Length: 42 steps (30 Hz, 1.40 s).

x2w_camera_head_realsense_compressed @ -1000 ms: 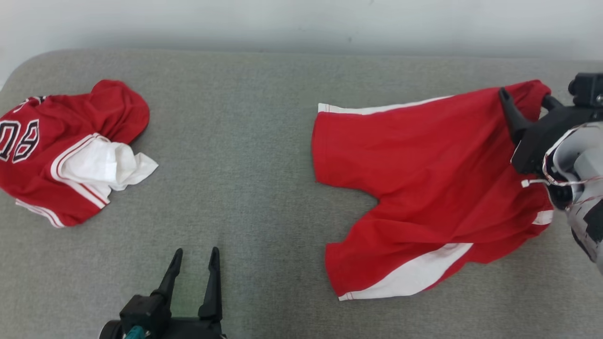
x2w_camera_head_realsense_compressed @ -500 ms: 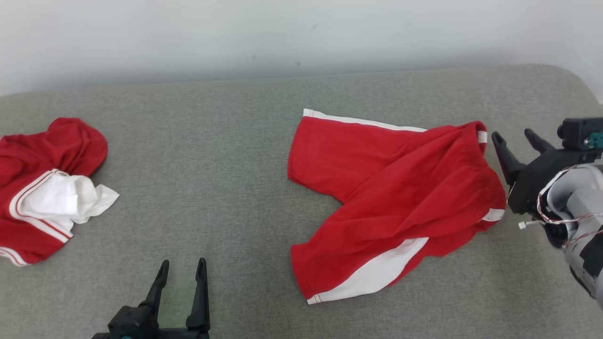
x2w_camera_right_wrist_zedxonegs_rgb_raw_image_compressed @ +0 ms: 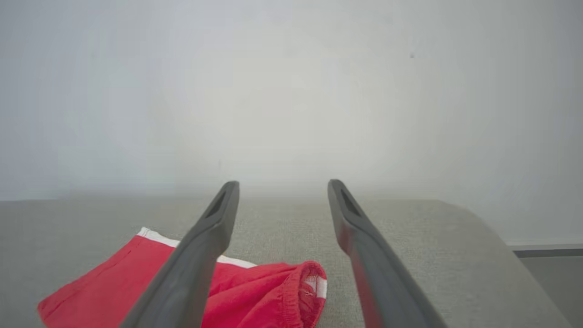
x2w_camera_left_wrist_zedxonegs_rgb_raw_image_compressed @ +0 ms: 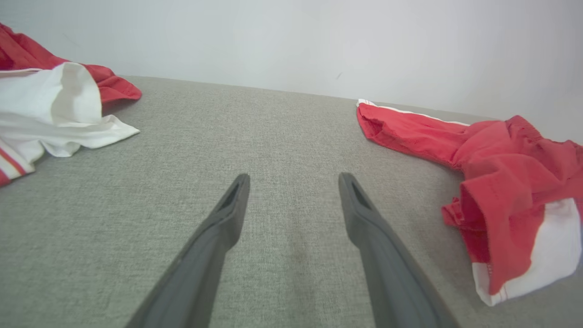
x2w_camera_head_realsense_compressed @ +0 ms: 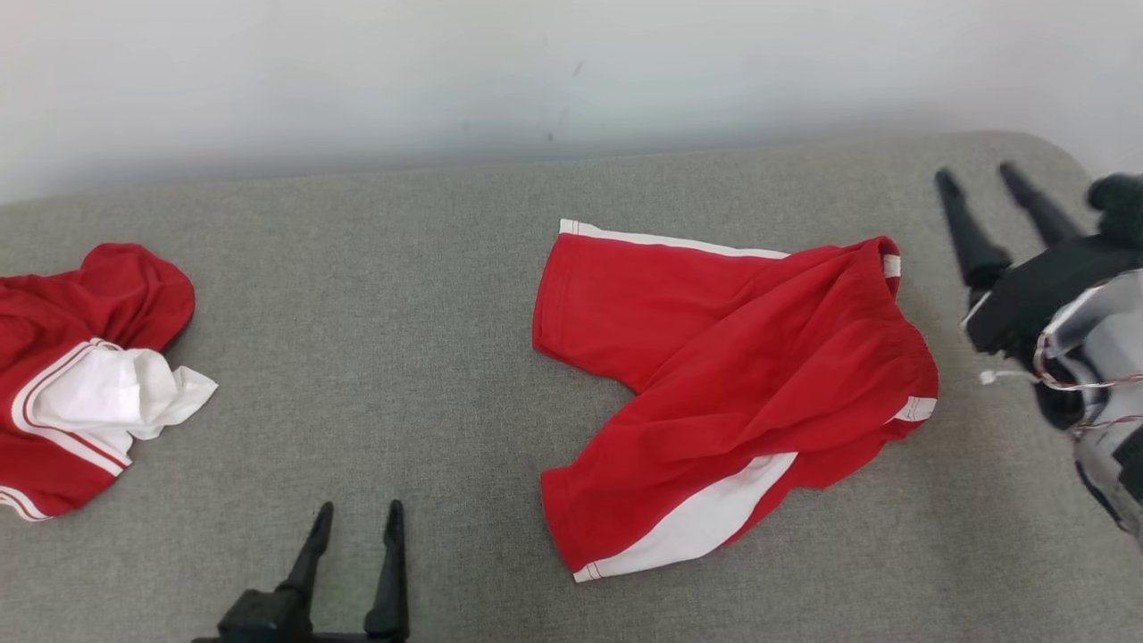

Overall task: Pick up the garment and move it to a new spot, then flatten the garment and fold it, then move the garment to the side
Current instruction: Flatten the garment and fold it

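Note:
The garment, red shorts [x2w_camera_head_realsense_compressed: 732, 375] with white side stripes, lies crumpled on the grey padded surface [x2w_camera_head_realsense_compressed: 375, 295], right of centre. Its waistband is bunched at the right and both legs point left. My right gripper [x2w_camera_head_realsense_compressed: 976, 172] hovers open just right of the waistband, clear of the cloth and with nothing between its fingers. In the right wrist view the gripper [x2w_camera_right_wrist_zedxonegs_rgb_raw_image_compressed: 283, 183] points at the wall, and the shorts [x2w_camera_right_wrist_zedxonegs_rgb_raw_image_compressed: 255, 291] lie below and to the left. My left gripper [x2w_camera_head_realsense_compressed: 358, 507] is open and empty near the front edge. In the left wrist view the gripper [x2w_camera_left_wrist_zedxonegs_rgb_raw_image_compressed: 294, 176] has the shorts [x2w_camera_left_wrist_zedxonegs_rgb_raw_image_compressed: 501, 182] to its right.
A second red garment, a jersey [x2w_camera_head_realsense_compressed: 80, 375] with white trim, lies heaped at the far left and appears again as the jersey [x2w_camera_left_wrist_zedxonegs_rgb_raw_image_compressed: 54, 105] from the left wrist. A pale wall [x2w_camera_head_realsense_compressed: 446, 71] runs behind the surface. The surface's rounded right end [x2w_camera_right_wrist_zedxonegs_rgb_raw_image_compressed: 510, 255] drops off beside my right gripper.
The head camera has shifted. My right gripper has let go of the shorts' waistband and pulled away up and to the right. The waist end has dropped into a crumpled heap.

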### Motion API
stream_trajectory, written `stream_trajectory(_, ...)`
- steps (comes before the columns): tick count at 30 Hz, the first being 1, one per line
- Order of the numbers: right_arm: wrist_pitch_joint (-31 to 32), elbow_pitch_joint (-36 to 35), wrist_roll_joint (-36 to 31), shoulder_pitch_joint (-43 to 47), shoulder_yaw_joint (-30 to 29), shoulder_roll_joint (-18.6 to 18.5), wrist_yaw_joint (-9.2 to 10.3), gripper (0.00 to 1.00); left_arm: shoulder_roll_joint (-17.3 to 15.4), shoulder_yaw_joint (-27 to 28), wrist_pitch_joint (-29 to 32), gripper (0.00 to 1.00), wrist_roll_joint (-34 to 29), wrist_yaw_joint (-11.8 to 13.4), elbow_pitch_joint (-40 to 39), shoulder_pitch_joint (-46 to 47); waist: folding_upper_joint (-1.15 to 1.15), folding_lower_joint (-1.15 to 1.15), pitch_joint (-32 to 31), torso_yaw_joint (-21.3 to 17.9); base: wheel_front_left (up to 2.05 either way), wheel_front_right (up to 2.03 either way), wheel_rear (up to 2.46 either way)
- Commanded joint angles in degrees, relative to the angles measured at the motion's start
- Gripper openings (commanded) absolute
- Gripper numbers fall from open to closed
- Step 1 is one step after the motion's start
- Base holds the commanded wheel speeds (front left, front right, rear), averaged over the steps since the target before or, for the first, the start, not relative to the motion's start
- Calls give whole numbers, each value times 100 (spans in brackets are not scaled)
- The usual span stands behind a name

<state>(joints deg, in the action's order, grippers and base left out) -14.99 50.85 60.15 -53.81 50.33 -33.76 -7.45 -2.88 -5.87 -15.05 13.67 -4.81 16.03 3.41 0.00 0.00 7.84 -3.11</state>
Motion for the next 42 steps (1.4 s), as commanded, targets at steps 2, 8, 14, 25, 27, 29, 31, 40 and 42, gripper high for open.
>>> stream_trajectory(2, -17, -542, -638, 625, -1013, -82, -9, 100, 0, -190, -14, 100, -75, -55, -55, -130, 0, 0, -70, -2, 0, 0, 0)
stream_trajectory(8, -19, -1863, -2059, 2327, -3267, 356, -9, 100, -4, -575, -14, 100, -80, -111, -84, -251, 0, 0, -150, -17, 0, 0, 0)
stream_trajectory(14, -20, -2920, -2931, 3540, -4298, 995, -9, 100, -2, -925, -14, 100, -135, -168, -37, -313, 0, 0, -147, -113, 0, 0, 0)
stream_trajectory(25, -20, -3974, -3561, 4666, -4521, 1890, -9, 100, -4, -1718, -14, 100, -39, -261, 327, -91, 0, 0, -109, -294, 0, 0, 0)
stream_trajectory(27, -20, -4033, -3645, 4784, -4529, 1973, -9, 100, -5, -1856, -14, 100, -6, -272, 436, -52, 0, 0, -99, -301, 0, 0, 0)
stream_trajectory(29, -20, -4052, -3681, 4896, -4534, 2101, -9, 100, -6, -1948, -14, 100, 65, -276, 557, 21, 0, 0, -93, -310, 0, 0, 0)
stream_trajectory(31, -20, -4041, -3706, 4978, -4549, 2194, -9, 100, -4, -2029, -14, 100, 134, -261, 719, 125, 0, 0, -77, -322, 0, 0, 0)
stream_trajectory(40, -21, -3969, -3869, 4972, -4424, 2364, -9, 100, -6, -2273, -14, 100, 283, -261, 1354, 565, 0, 0, -6, -483, 0, 0, 0)
stream_trajectory(42, -21, -3955, -3872, 4938, -4412, 2365, -9, 100, -4, -2247, -14, 100, 355, -262, 1417, 627, 0, 0, 6, -515, 0, 0, 0)
